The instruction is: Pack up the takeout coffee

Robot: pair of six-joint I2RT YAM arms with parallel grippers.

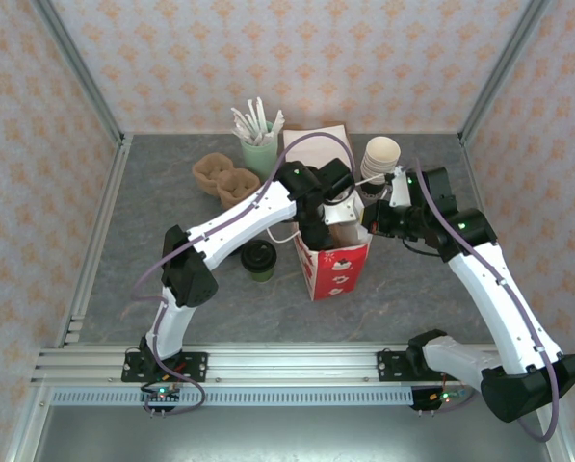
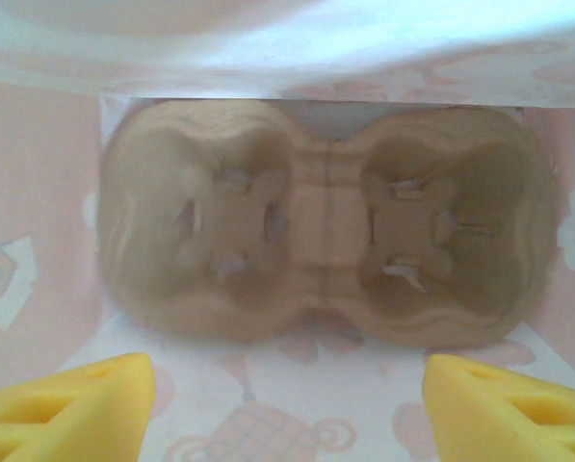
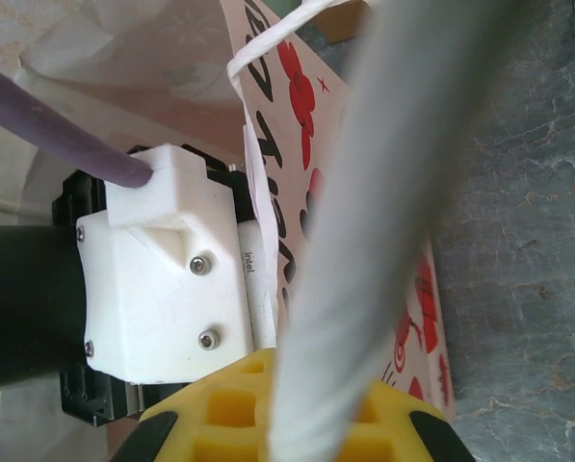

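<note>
Left wrist view first: my left gripper (image 2: 287,412) is down inside the bag (image 1: 337,271), yellow fingers (image 2: 75,399) spread wide at the bottom corners of the picture, and nothing sits between them. Straight below them a brown pulp carrier (image 2: 316,231) lies flat on the bag's floor, both of its cup wells bare, and the fingers hang clear above it without touching. Over to the top view: the coffee (image 1: 259,258) is not in the bag at all. It stands upright on the table (image 1: 152,221), black lid on, just outside the bag's left wall, near it with a small gap, and close beside my left forearm. So it sits off to the left of my left gripper and nearer my bases, with the bag's side between the two. My right gripper (image 1: 370,223) is at the bag's upper right edge, jaws closed. From the right wrist a pale blurred strip of the bag rises from between the yellow pads, so that hand looks clamped on the bag's rim or handle; I cannot tell which.
</note>
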